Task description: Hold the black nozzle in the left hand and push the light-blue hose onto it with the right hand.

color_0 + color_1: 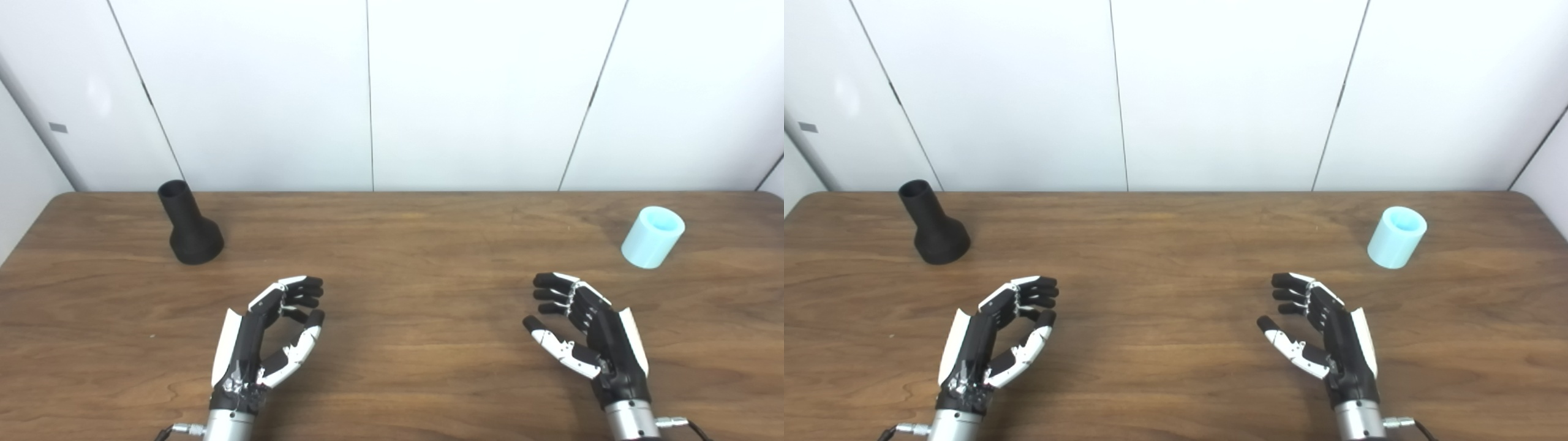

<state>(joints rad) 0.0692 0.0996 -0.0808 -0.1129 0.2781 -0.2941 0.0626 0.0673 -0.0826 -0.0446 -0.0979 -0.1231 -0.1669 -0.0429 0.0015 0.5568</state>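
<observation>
The black nozzle (190, 226) stands upright on its wide base at the table's far left, narrow end up. The light-blue hose (652, 237), a short hollow cylinder, stands at the far right, open end up. My left hand (269, 337) is open and empty over the near left of the table, below and to the right of the nozzle. My right hand (582, 331) is open and empty over the near right, below and to the left of the hose. Both hands are apart from both objects.
The brown wooden table (404, 257) spans the whole view, with its far edge against white wall panels (367, 92). Its rounded far corners show at left and right.
</observation>
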